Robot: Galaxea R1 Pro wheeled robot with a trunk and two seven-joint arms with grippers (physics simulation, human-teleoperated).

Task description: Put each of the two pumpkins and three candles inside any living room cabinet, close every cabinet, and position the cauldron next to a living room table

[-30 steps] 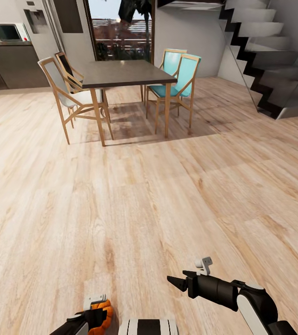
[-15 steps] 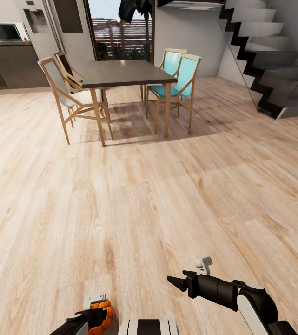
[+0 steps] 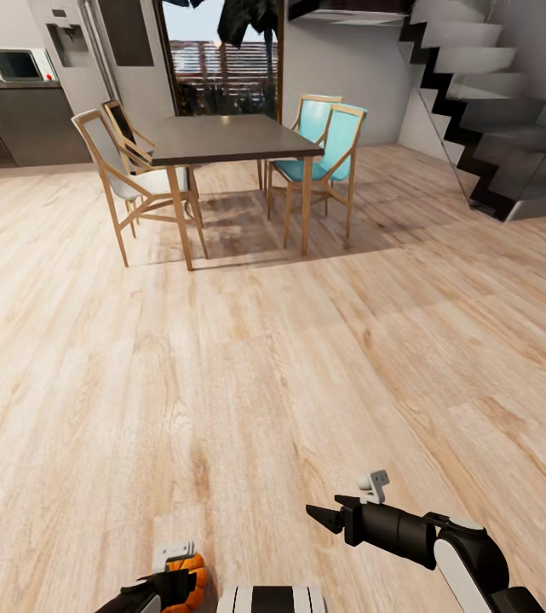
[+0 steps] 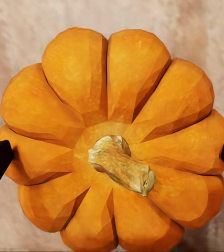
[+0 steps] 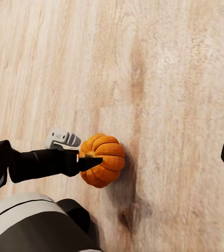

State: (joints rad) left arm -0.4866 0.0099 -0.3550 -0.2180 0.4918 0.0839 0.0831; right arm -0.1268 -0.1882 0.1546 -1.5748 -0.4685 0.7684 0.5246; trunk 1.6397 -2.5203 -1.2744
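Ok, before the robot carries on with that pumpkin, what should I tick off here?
1. Pumpkin seated between the left gripper fingers: ok, fingertips at both its sides in the left wrist view.
2. Pumpkin off the floor: not yet, it rests on the planks in the right wrist view.
3. Right gripper free: ok, open, nothing in it.
4. Path ahead: ok, bare planks up to the dining table and chairs.
5. Cabinet located: cannot tell from these views.

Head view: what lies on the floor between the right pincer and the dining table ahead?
Nothing: the head view shows only bare wooden floor between the right pincer and the dining table. The pumpkin sits in the left pincer, off that stretch.
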